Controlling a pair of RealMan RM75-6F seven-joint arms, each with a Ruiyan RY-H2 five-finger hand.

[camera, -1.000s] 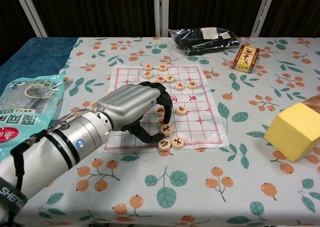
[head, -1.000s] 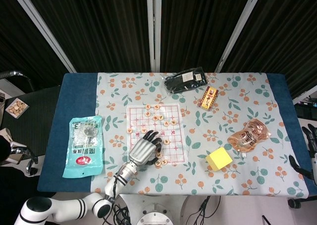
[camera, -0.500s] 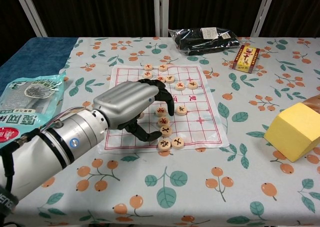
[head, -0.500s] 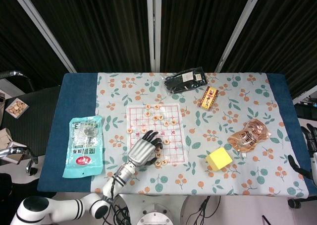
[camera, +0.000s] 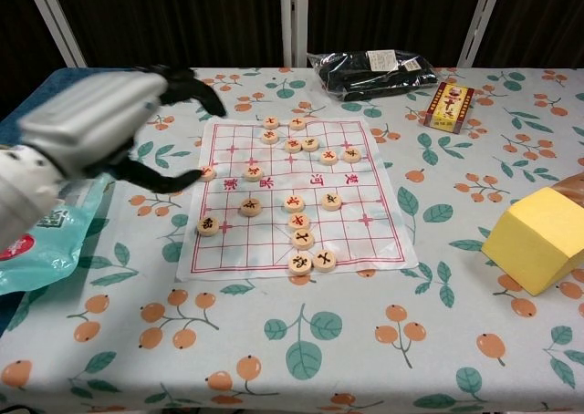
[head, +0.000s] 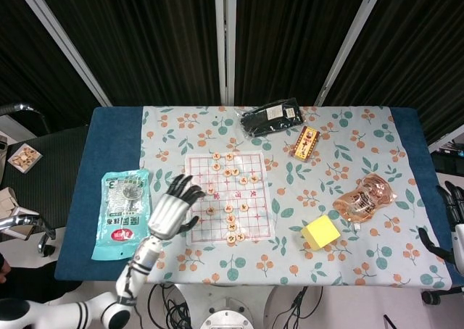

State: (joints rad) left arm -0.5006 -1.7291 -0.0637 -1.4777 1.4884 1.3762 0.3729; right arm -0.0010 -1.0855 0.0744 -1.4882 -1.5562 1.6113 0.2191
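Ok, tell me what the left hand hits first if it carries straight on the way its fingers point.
Probably the chess board. The left hand is open at its left edge, fingers aimed toward the far right; the nearest wooden pieces lie just ahead. Its height above them is unclear.

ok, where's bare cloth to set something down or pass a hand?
Free: the near strip in front of the game board; the patch between board and yellow block. Crowded: the back, with black pouch and small box; the left, where the left hand hovers by the green bag.
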